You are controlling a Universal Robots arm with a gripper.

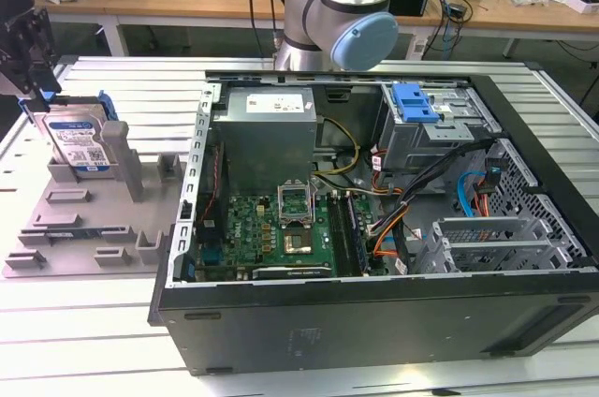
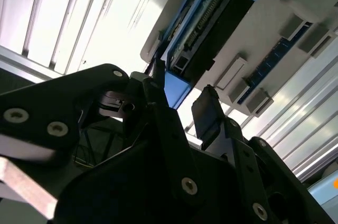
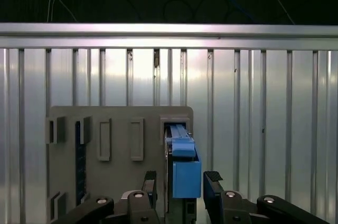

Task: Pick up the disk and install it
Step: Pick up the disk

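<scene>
Step in hand: the pick-up, at the pre-grasp stage by my reading; install not begun. The disk [image 1: 80, 141] stands on edge in a slot of the grey holder plate [image 1: 65, 228]. The plate lies on the slatted worktop [image 1: 94, 331] at the exterior view's left, right beside the open computer case [image 1: 374, 327] at the exterior view's right. The hand [image 3: 181, 177] hangs at the disk's upper end. Hand state: wide, holding nothing. In the first wrist view the two fingers [image 3: 213, 183] straddle the blue carrier bracket [image 3: 186, 160]. One finger sits just beside the blue plastic; between the other and the bracket a strip of grey plate shows. No contact that I can make out. The second wrist view agrees: the bracket end lies between the dark fingers. Judgement: a grasp from here calls for the bracket centred between the fingers and enough depth to bear on the bracket sides. The pull then wants to run straight along the slot, so the drive does not bind.
</scene>
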